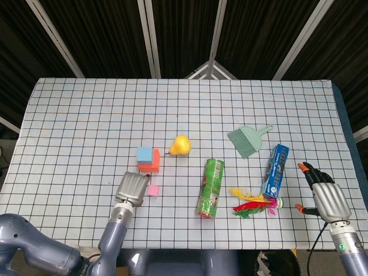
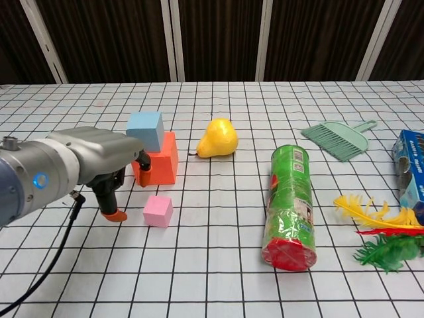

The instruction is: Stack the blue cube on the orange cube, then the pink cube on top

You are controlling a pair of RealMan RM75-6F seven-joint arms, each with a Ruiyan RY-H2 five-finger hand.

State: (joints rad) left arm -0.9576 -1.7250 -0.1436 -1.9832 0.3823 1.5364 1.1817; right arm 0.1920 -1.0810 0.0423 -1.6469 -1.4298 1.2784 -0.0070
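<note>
The blue cube sits on top of the orange cube left of the table's middle. The small pink cube lies on the cloth just in front of them. My left hand hovers low right beside the pink cube, on its left, with its orange-tipped fingers spread and nothing held. My right hand rests open near the table's front right edge, seen only in the head view.
A yellow pear stands right of the cubes. Farther right are a lying green can, a green brush, a blue box and coloured feathers.
</note>
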